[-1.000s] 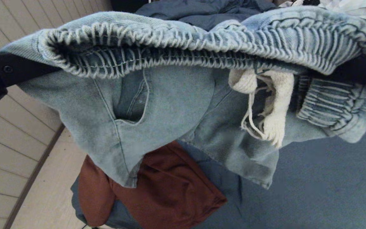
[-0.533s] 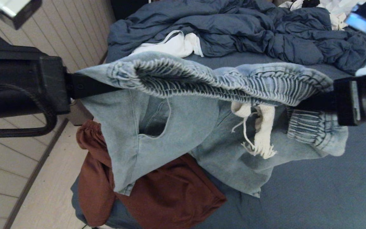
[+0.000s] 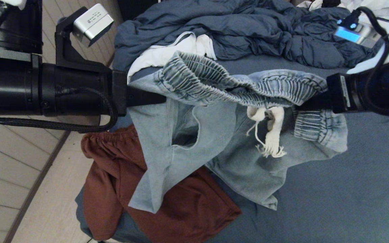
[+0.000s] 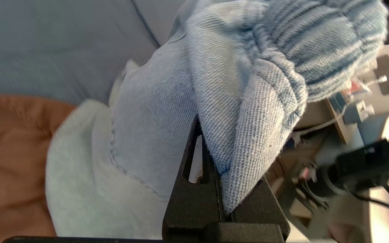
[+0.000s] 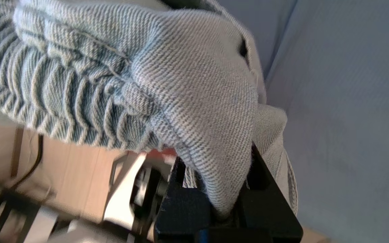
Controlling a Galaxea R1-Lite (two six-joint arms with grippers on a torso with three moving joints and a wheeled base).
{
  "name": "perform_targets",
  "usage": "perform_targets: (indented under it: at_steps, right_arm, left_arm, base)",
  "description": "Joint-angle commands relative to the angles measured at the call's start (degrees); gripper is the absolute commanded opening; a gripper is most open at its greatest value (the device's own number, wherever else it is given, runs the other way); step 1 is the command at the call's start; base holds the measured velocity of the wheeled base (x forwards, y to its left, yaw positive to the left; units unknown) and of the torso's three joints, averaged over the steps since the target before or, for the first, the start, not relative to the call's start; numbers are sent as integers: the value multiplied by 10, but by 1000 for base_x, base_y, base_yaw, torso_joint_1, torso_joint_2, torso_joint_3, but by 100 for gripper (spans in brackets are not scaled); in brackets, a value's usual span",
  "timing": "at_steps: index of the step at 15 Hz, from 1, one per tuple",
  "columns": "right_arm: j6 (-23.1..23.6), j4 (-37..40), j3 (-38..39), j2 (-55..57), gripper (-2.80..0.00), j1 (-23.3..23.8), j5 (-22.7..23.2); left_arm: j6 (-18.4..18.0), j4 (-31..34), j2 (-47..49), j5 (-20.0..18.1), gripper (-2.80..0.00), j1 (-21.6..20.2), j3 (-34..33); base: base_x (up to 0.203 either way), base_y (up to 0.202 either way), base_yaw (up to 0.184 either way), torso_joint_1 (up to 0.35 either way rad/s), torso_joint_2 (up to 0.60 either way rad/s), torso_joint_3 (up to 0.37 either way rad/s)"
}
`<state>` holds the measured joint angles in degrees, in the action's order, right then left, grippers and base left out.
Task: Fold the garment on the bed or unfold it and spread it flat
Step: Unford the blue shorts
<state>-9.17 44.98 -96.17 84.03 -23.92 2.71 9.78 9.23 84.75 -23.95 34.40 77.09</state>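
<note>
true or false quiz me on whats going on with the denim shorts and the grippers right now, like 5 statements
1. Both grippers are clamped on the denim shorts at the elastic waistband. True: the left gripper and right gripper each pinch one end.
2. The shorts lie spread flat on the bed. False: they hang from the waistband, legs drooping.
3. A rust-brown garment lies under the hanging left leg. True.
4. The white drawstring is tucked out of sight. False: it dangles below the waistband.
5. The dark blue duvet covers the shorts. False: it is bunched up beyond them.
</note>
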Motion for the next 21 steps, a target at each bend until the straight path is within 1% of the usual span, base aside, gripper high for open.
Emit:
perform_targets:
  at_steps: [1,2,4,6,8,11,13,15,17,21]
  right_arm:
    - [-1,35,-5,-31,-280,-8,2]
    - [-1,66,-11,-47,-280,-19,3]
    - [-8,125,-23,-74,-280,-69,9]
    - [-38,170,-37,-97,-280,-123,15]
    - [-58,214,-46,-127,-280,-155,16]
    - [-60,258,-46,-156,-280,-160,17]
    - [-61,277,-46,-167,-280,-159,27]
    - [-62,279,-44,-180,-280,-159,40]
    - [-62,284,-46,-183,-280,-160,44]
    - [-63,294,-47,-203,-280,-192,51]
  left_arm:
    - [1,15,-19,-1,-280,0,3]
    - [2,40,-32,-2,-280,0,8]
    - [2,103,-70,-5,-280,3,13]
    - [3,142,-106,-12,-280,9,14]
    - [4,171,-139,-14,-280,22,14]
    - [9,224,-169,-15,-280,34,24]
    - [17,245,-188,-19,-280,35,33]
    - [17,257,-204,-38,-280,36,34]
    - [17,275,-208,-41,-280,37,49]
    - [17,301,-230,-43,-280,37,69]
  base:
    - [0,0,0,0,0,0]
    - [0,0,0,0,0,0]
    - [0,0,0,0,0,0]
    - [0,0,0,0,0,0]
    - [0,0,0,0,0,0]
    - [0,0,0,0,0,0]
    - [0,0,0,0,0,0]
    - [0,0,0,0,0,0]
    - [0,0,0,0,0,0]
    - [0,0,0,0,0,0]
